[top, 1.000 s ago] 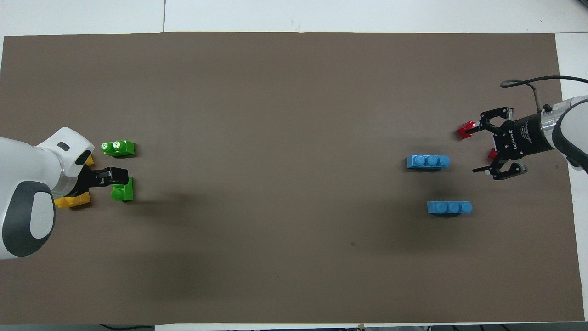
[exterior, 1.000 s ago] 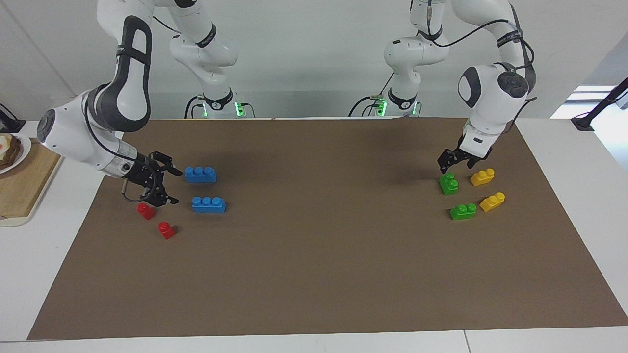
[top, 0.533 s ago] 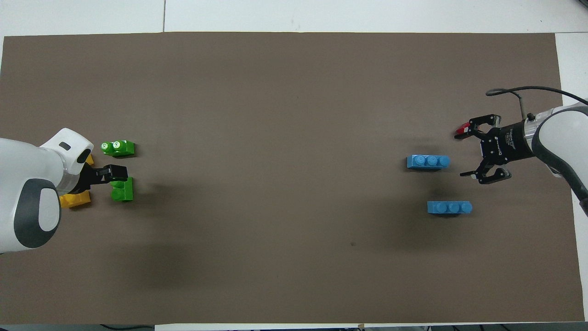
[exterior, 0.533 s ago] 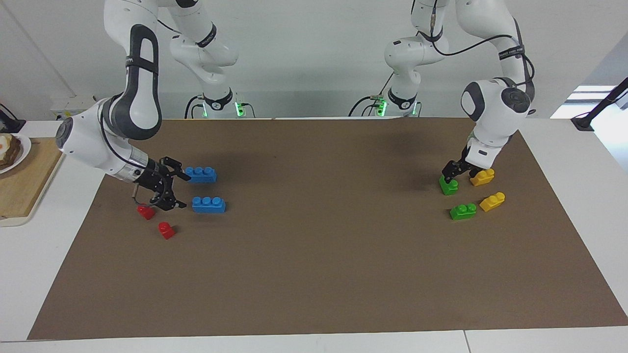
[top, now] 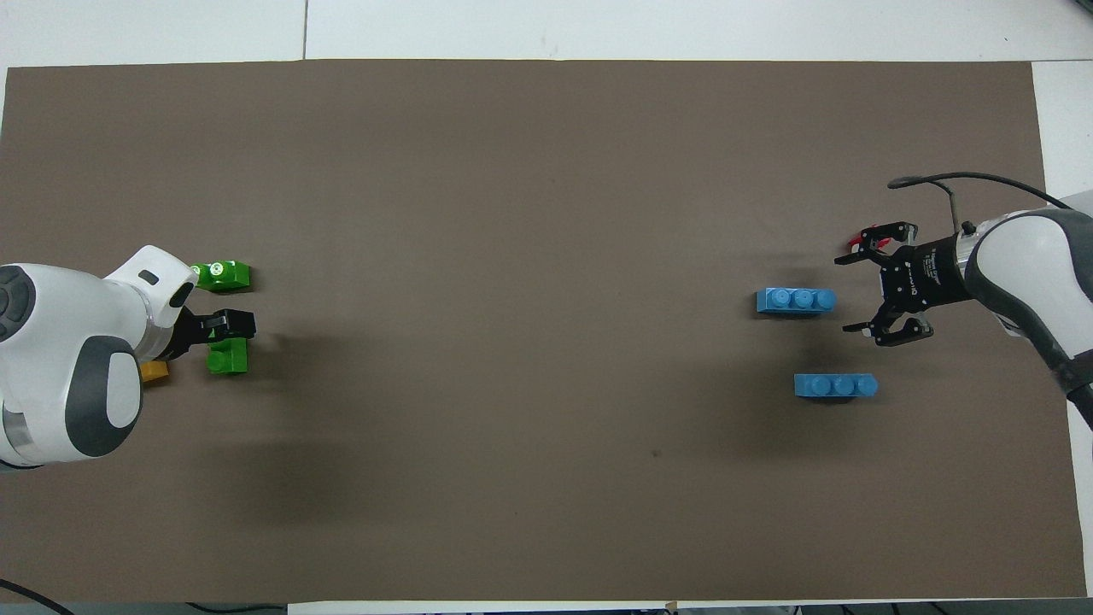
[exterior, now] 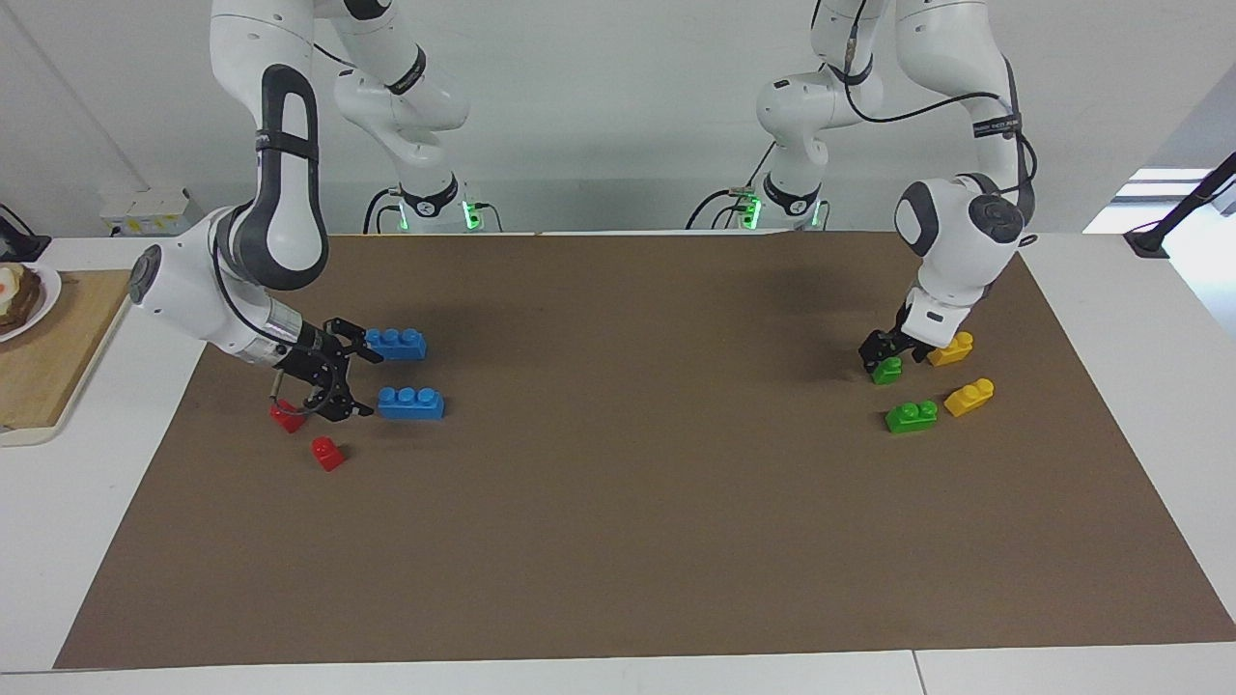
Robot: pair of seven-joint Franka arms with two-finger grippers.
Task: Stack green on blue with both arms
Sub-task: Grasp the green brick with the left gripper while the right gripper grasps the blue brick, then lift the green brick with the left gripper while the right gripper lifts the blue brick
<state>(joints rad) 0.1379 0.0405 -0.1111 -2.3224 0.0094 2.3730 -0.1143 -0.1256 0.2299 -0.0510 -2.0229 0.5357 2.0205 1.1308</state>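
Two green bricks lie at the left arm's end of the brown mat: one [exterior: 886, 371] [top: 228, 357] nearer to the robots, the other [exterior: 912, 416] [top: 224, 274] farther. My left gripper [exterior: 881, 351] [top: 229, 327] is down on the nearer green brick and hides part of it. Two blue bricks lie at the right arm's end: one [exterior: 397, 344] [top: 835, 385] nearer to the robots, one [exterior: 411, 403] [top: 796, 300] farther. My right gripper [exterior: 352, 381] [top: 850, 293] is open and low, beside the blue bricks toward the right arm's end, touching neither.
Two yellow bricks [exterior: 951, 348] [exterior: 969, 397] lie beside the green ones. Two red bricks [exterior: 286, 417] [exterior: 327, 453] lie by the right gripper. A wooden board [exterior: 39, 376] with a plate [exterior: 21, 297] stands off the mat at the right arm's end.
My left gripper has come down onto the nearer green brick. My right gripper has come down by the red bricks, still open.
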